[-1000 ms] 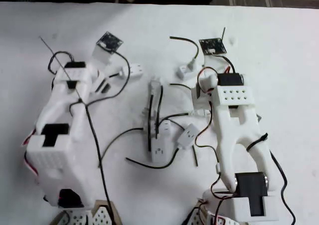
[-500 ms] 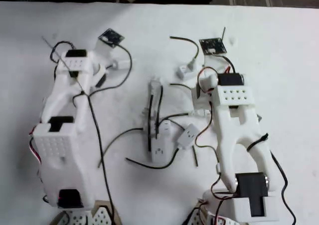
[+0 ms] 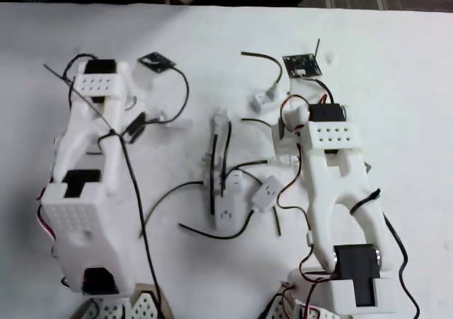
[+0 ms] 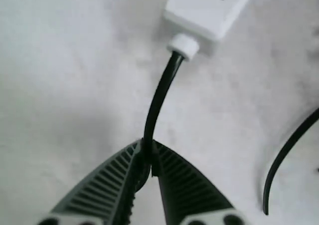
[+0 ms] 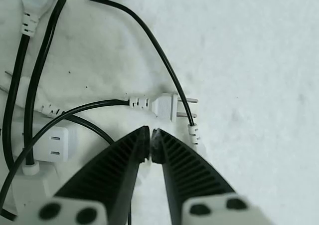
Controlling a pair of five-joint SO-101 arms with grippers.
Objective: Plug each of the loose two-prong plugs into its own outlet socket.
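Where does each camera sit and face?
High view: fixed overhead, facing down at the white table; left arm and right arm show.
Left wrist view: on the left arm, facing along the left gripper, shut on a black outlet cord.
Right wrist view: on the right arm, facing past its shut right gripper at a white two-prong plug.
Shared by high and right wrist views: a curved loose-ended black cord.
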